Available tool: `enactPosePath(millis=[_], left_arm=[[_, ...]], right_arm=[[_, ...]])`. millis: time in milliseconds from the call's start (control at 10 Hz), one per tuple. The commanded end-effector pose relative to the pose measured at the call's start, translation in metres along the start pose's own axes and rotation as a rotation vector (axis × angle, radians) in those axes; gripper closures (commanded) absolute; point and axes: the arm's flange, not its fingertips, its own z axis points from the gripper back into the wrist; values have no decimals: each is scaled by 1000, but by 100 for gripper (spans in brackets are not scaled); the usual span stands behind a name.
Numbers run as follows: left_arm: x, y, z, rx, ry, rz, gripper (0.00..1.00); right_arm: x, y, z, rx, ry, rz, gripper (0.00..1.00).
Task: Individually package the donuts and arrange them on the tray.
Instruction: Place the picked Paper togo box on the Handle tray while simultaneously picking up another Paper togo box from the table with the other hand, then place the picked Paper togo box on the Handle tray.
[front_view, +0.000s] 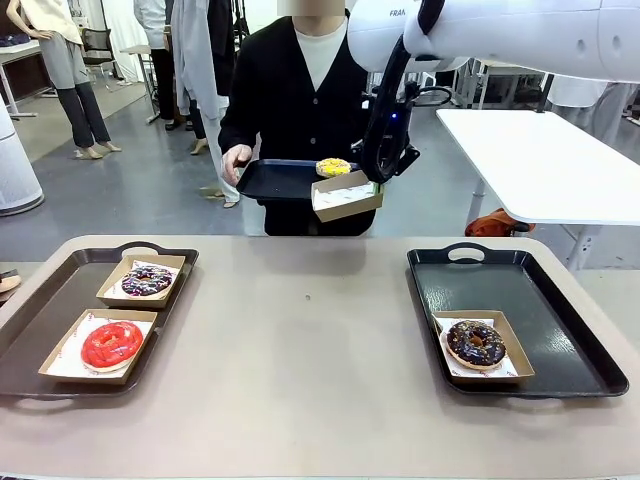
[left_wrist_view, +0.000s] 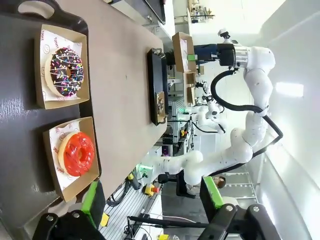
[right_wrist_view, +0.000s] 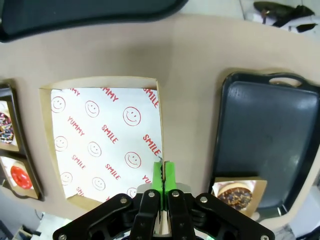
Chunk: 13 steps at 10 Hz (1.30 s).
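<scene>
Right claw (right_wrist_view: 162, 172) is clamped on the rim of an empty paper box (front_view: 347, 195), held up just below the yellow donut (front_view: 332, 167) on the person's tray (front_view: 275, 180). Left claw (left_wrist_view: 150, 202) hangs open off the counter's (front_view: 310, 340) left.

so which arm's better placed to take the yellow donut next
Right. Its gripper is shut on the empty paper box, raised beside the yellow donut on the person's tray. The left gripper hangs open beside the left tray.
</scene>
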Motion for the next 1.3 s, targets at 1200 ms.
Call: enactPosePath(millis=[1200], left_arm=[[0, 3, -1, -3, 1, 6, 0]], right_arm=[[0, 0, 0, 0, 0, 0, 100]])
